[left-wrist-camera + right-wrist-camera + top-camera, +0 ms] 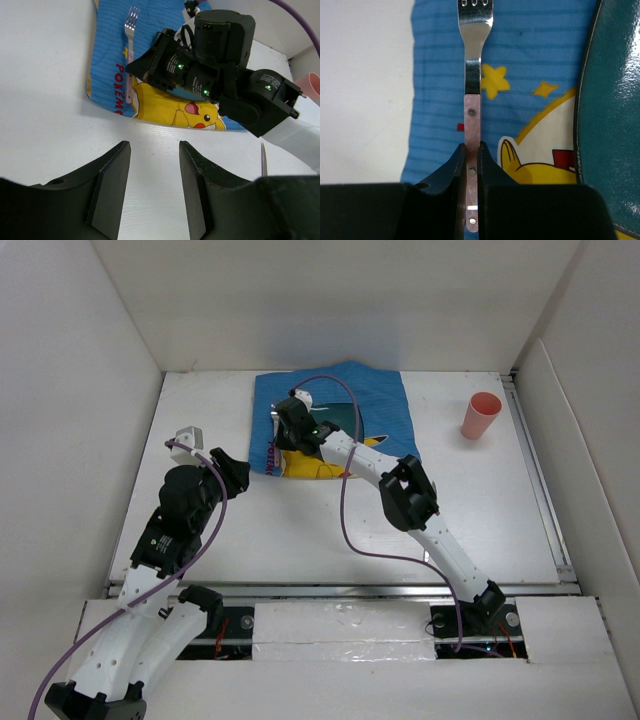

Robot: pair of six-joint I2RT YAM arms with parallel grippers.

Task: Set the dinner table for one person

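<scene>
Furniture: large flat matte white rectangular tabletop (280, 535), enclosed by tall plain white wall panels (330, 300) at back, left and right; silver metal rail (543, 490) along right edge; even diffuse light.

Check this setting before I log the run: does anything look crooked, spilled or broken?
Nothing spilled or broken. The blue cloth looks off: its far edge humps up instead of lying straight. The fork, pinched by the fingers of the right gripper, lies straight along the cloth's left side.

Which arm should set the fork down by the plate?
Right: the right pincer is shut on the fork, beside the teal plate on the blue cloth. The left pincer hangs open and empty over the table.
</scene>
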